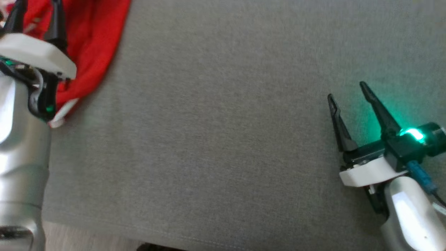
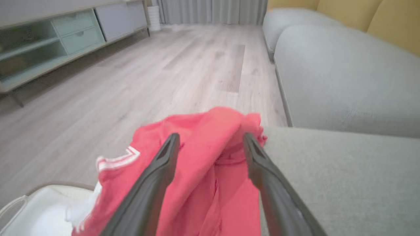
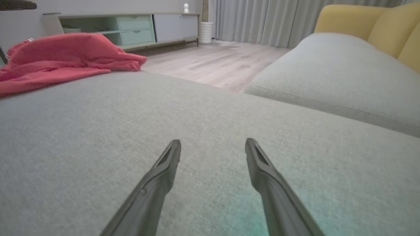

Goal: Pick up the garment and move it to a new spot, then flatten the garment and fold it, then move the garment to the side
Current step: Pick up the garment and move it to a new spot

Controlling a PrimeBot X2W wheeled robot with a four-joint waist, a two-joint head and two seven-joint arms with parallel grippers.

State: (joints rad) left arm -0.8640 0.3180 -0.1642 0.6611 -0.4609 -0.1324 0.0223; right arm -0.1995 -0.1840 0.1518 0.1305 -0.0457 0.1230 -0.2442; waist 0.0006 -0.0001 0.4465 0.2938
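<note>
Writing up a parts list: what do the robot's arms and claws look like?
Forearms are silver with white wrist plates. Left claw and right claw each have two long, dark, tapered fingers; a green light and blue cable sit at the right wrist.

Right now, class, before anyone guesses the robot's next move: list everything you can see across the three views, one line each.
garment: one, red with white trim, crumpled at the grey cushion's left edge
grey cushion: one, grey, under both tools
sofa seat: one, pale grey, beyond the cushion
back cushions: at least two, yellow, behind the sofa seat
floor: one, pale wood, past the cushion
sideboard: one, pale green and grey, along the wall
curtains: grey, far end of the room
container: one, white, below the garment
left tool: one, dark fingers, open, over the garment
right tool: one, dark fingers, open, over bare cushion
</note>
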